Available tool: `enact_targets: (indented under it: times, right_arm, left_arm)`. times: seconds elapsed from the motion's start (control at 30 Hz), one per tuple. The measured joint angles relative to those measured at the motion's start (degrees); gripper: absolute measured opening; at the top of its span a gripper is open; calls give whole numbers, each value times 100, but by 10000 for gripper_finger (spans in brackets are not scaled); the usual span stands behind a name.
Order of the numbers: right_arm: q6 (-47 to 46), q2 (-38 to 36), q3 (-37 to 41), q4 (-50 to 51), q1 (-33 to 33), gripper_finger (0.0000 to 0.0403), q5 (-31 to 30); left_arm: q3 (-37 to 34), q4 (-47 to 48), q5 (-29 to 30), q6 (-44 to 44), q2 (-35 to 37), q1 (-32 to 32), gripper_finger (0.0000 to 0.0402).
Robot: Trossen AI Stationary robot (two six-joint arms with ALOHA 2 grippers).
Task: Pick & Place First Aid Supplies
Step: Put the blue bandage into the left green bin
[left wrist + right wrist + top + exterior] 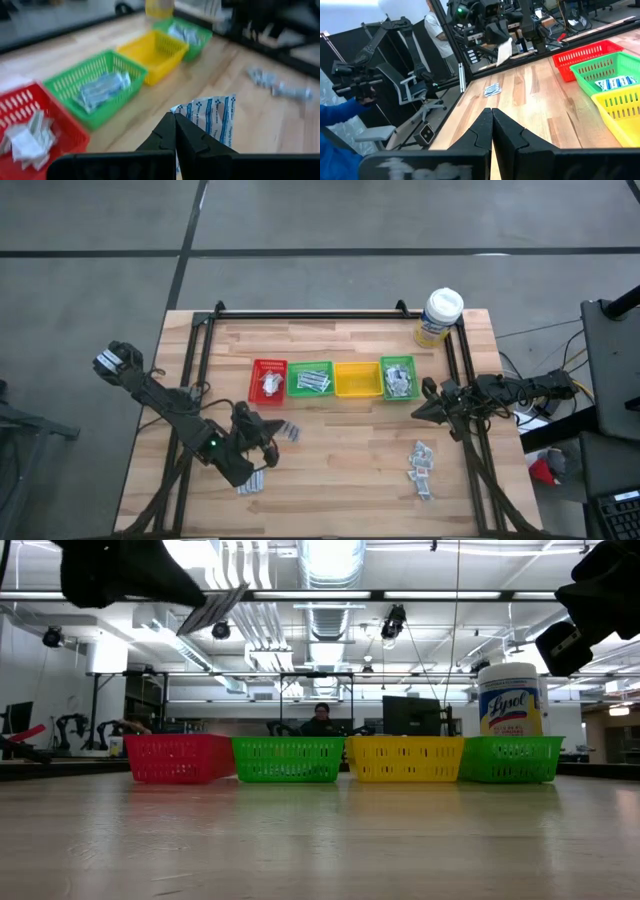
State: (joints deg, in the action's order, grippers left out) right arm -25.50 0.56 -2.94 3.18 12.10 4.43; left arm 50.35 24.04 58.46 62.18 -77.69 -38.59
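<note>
The left gripper (175, 131) is hanging above the table (340, 470) at about seven o'clock from the red bin (268, 381), its fingers pressed together and pinching a white-blue sachet (212, 119) by one edge, so the sachet is standing clear of the wood. The left arm is reaching in from the table's nine o'clock side, elbow bent low. More white-blue sachets (252, 482) are lying on the table just beside it.

The right gripper (422, 413) is waiting at the table's three o'clock edge, fingers closed on nothing, its arm stretching level toward the centre.

Four bins are sitting in a row: the red bin, a green bin (311, 380), a yellow bin (357, 379) and a second green bin (399, 378). A loose pile of grey-silver sachets (421, 465) is lying at about five o'clock on the table. A Lysol wipes tub (439, 317) is standing at one o'clock.
</note>
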Motion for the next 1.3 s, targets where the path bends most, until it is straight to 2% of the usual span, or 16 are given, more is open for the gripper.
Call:
enact_targets:
  times: [0.23, 0.43, 0.77, 1.3]
  right_arm:
    - [0, 0, 0, 0, 0, 8, 0]
    - [0, 0, 0, 0, -2, 8, 0]
    - [2, 0, 0, 0, 0, 8, 0]
    - [19, 2, 2, -3, -1, 8, -2]
  left_arm:
    - [-2, -705, 1387, -100, 0, 124, 0]
    - [-2, -929, 1839, -103, 0, 583, 0]
    - [-2, -1069, 1652, -223, -164, 1511, 0]
    - [147, -1412, 172, -261, -953, 3056, 0]
